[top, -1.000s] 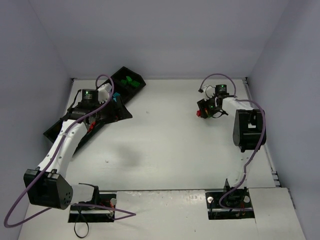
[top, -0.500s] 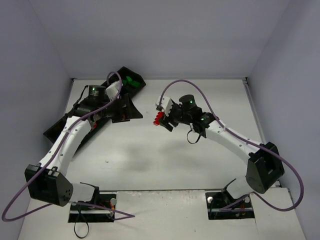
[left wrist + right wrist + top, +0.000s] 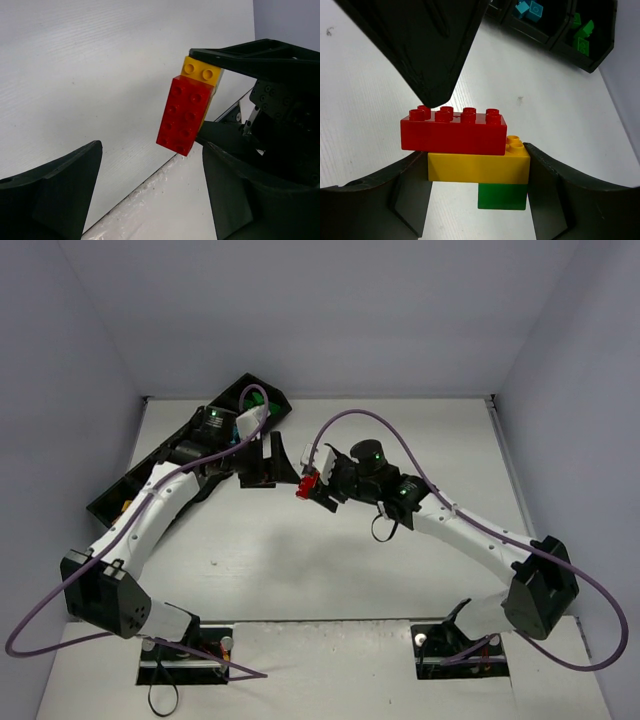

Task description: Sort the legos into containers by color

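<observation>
My right gripper [image 3: 477, 170] is shut on a stuck-together stack of legos: a red brick [image 3: 455, 132] on top, a yellow one [image 3: 477, 167] between the fingers and a small green one [image 3: 502, 196] below. In the top view the stack [image 3: 307, 485] hangs above mid-table. My left gripper [image 3: 281, 462] stands open just left of it, facing the red brick [image 3: 185, 115] and the yellow one [image 3: 202, 72], which lie beyond its fingertips [image 3: 55, 195]. The containers are compartments of a long black tray [image 3: 120, 502] at the far left.
In the right wrist view the tray [image 3: 594, 64] shows teal bricks [image 3: 527, 7] in one compartment and green bricks [image 3: 582, 35] in the end one. A left finger [image 3: 430, 45] hangs right above the red brick. Grey walls close the table's sides and back.
My right arm has swung from the far right to mid-table, carrying the stack. My left arm has left the tray and moved right to meet it, jaws narrowing slightly.
</observation>
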`<action>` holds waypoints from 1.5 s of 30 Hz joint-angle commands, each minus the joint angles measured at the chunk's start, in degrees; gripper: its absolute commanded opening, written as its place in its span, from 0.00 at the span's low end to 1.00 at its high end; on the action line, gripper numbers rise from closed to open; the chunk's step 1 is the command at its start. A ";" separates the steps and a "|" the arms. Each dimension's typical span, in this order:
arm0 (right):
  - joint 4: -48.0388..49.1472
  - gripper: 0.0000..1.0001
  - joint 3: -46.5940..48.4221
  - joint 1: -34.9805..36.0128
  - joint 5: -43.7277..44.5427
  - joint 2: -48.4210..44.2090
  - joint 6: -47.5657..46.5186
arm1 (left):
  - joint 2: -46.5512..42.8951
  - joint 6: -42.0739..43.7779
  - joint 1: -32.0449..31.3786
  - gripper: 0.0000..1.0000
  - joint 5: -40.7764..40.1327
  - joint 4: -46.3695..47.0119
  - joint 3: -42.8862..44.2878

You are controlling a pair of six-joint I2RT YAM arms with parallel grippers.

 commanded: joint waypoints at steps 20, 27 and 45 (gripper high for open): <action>2.48 0.06 -0.53 0.50 -4.58 -6.00 -0.19 | 0.77 0.86 -6.01 0.58 4.48 11.67 -2.06; 2.48 0.06 -1.32 0.50 -5.29 -7.05 0.42 | 1.47 0.16 -6.10 0.51 5.88 12.29 -2.50; 2.48 0.09 -7.90 -1.69 -1.95 -9.34 -0.72 | -0.73 6.65 2.07 0.00 9.75 6.24 -0.22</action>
